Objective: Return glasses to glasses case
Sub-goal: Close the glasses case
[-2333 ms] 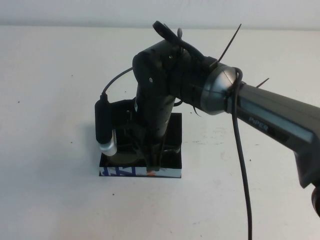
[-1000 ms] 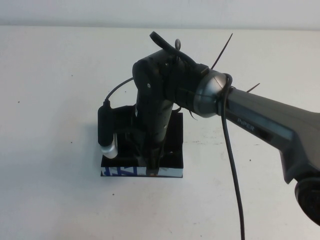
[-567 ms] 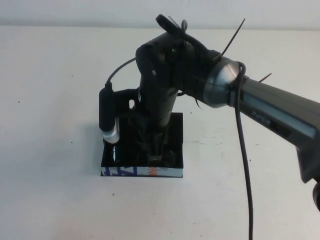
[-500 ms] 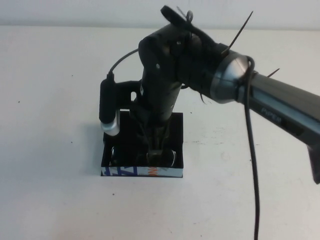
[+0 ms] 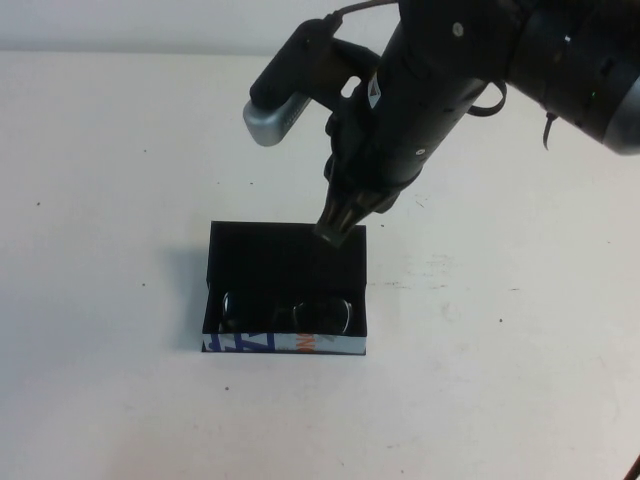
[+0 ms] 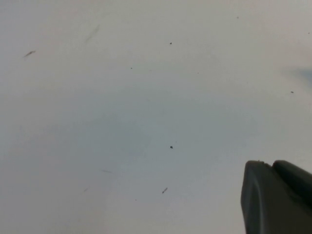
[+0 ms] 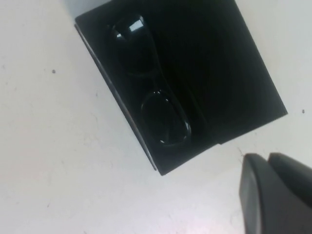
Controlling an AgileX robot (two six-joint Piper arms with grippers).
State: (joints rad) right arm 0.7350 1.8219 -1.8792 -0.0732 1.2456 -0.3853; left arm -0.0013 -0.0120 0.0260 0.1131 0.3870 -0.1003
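The glasses case (image 5: pixel 250 343) sits open on the white table, its blue, white and orange printed edge toward me. The dark-framed glasses (image 5: pixel 288 312) lie inside it along the front wall. The right wrist view shows both the glasses (image 7: pixel 165 119) and the case (image 7: pixel 219 73). My right gripper (image 5: pixel 335 228) hangs above the case's far edge, shut and empty; it also shows in the right wrist view (image 7: pixel 266 158). My left gripper (image 6: pixel 265 165) is shut and empty over bare table, and it is out of the high view.
The white table (image 5: pixel 120 200) spreads all round the case. My right arm (image 5: pixel 450 70) and its wrist camera (image 5: pixel 275 110) reach in from the upper right, above the table behind the case.
My right gripper has risen out of the case and drawn back toward its far edge. The glasses stay lying in the case, now uncovered.
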